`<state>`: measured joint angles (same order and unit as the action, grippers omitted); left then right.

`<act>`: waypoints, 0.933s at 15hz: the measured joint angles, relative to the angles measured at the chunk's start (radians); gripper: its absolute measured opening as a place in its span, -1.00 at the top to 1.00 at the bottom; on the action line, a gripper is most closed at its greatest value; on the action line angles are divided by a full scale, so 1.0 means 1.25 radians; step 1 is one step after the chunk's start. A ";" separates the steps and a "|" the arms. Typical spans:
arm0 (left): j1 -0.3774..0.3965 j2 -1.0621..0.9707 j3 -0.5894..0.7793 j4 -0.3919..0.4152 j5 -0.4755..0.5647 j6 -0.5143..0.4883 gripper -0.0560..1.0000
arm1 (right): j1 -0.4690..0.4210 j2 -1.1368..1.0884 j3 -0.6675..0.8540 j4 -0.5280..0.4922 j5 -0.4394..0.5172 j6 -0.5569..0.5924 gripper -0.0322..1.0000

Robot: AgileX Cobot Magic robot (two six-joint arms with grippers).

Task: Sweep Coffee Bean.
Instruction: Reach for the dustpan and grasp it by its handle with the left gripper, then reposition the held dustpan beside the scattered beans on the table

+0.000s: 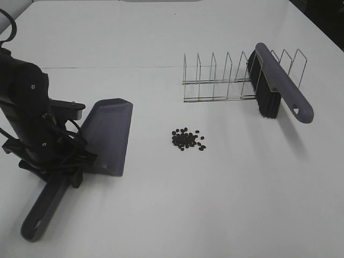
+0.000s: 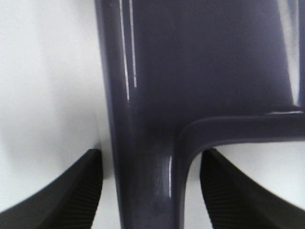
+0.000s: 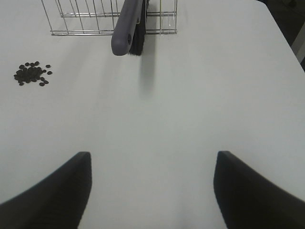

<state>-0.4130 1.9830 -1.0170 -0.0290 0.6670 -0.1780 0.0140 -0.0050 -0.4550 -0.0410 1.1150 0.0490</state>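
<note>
The coffee bean pile [image 1: 188, 140] [image 3: 32, 73] lies as a tight cluster of tiny dark beans in the middle of the white table. A grey dustpan [image 1: 110, 134] [image 2: 200, 62] rests to its left, mouth away from me, its long handle [image 1: 45, 209] pointing to the front edge. My left gripper [image 2: 150, 160] straddles that handle where it meets the pan. Its fingers [image 2: 81, 186] stand on either side with a narrow strip of table showing between each and the handle. My right gripper [image 3: 152, 164] hangs open over bare table, holding nothing.
A grey brush with black bristles [image 1: 279, 88] [image 3: 128, 26] leans in a wire rack [image 1: 220, 80] [image 3: 81, 19] at the back right, its handle sticking out toward the right. My left arm [image 1: 32, 118] rises over the dustpan's handle.
</note>
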 joint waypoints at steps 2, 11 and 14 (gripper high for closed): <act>0.000 0.000 0.000 0.000 0.000 0.000 0.25 | 0.000 0.000 0.000 0.000 0.000 0.000 -0.28; 0.000 -0.002 0.000 0.017 -0.018 0.002 0.30 | 0.000 0.000 0.000 0.000 0.000 0.000 -0.28; -0.004 -0.002 0.000 0.023 -0.017 -0.002 0.30 | 0.000 0.000 0.000 0.000 0.000 0.000 -0.28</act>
<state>-0.4180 1.9800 -1.0170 0.0000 0.6460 -0.1800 0.0140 -0.0050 -0.4550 -0.0410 1.1150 0.0490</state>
